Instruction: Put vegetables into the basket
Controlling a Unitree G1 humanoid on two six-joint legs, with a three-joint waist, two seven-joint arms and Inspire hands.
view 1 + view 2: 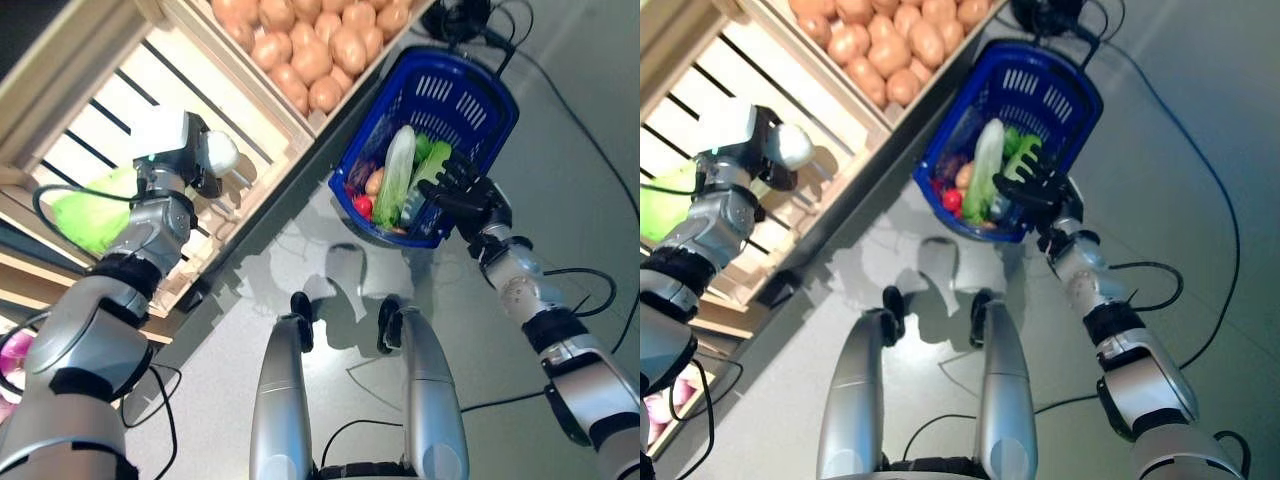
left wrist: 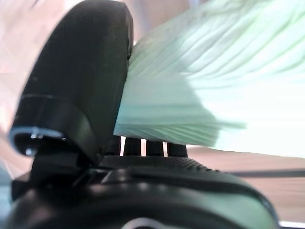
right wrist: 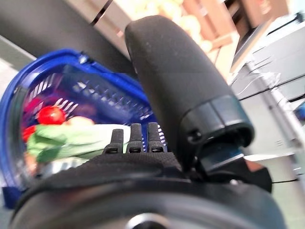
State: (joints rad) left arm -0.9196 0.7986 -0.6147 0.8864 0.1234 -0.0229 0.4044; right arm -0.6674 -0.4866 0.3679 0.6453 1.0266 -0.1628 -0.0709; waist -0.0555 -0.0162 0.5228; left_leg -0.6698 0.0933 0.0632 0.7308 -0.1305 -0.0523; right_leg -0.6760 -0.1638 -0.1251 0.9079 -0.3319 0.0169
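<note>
At the left edge of the left eye view, a pale green cabbage [image 1: 88, 212] lies in a slatted wooden crate [image 1: 120, 120]. The left hand [image 1: 165, 180] reaches over it there; its wrist view shows the thumb [image 2: 81, 86] pressed against the leafy side of the cabbage with the fingers [image 2: 143, 147] curled under it, so the hand grips the cabbage.

Above and to the right, at the top centre of the frame, a second crate holds a heap of potatoes [image 1: 310, 45].

Right of centre, the blue basket [image 1: 470, 95] stands on the grey floor [image 1: 560, 180], just beside the crates. In it lie a long pale-green leafy vegetable [image 1: 396, 172], a darker green one [image 1: 432, 165] beside it, a brown potato-like one [image 1: 374, 181] and red ones [image 1: 362, 206] at the lower corner.

The right hand [image 1: 470, 196], in the centre right of the frame, sits at the basket's lower right rim with dark fingers open over the edge, not holding the basket; its wrist view shows fingers [image 3: 136, 138] pointing into the basket beside the thumb [image 3: 176, 90].
</note>
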